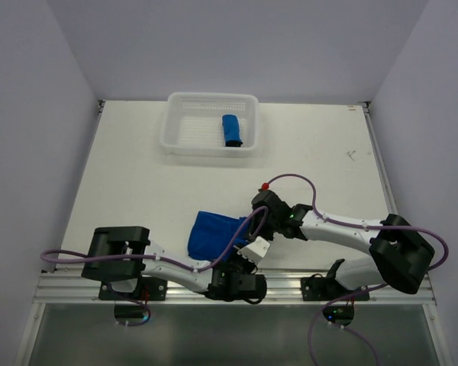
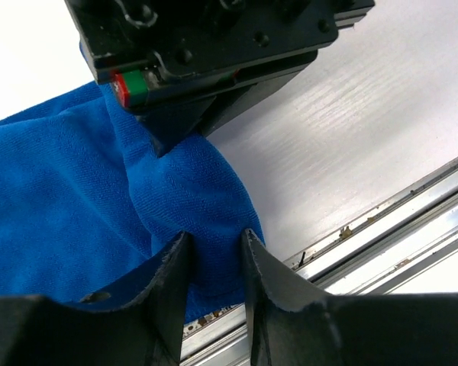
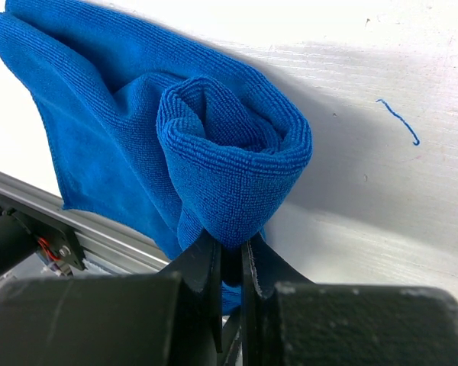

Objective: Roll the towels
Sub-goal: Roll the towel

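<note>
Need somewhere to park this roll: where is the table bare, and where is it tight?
Bare table lies between the white basket and the blue towel, and right of the basket out to the table edge. Tight: the near edge, where the left claw and right claw meet on that towel.

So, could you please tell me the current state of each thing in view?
Basket towel: fully rolled, lying in the white basket.
Table towel: partly rolled, one end loosely coiled, rest unrolled.
Right gripper: shut on the table towel's rolled end.
Left gripper: jaws astride the table towel's edge; grip unclear.
</note>
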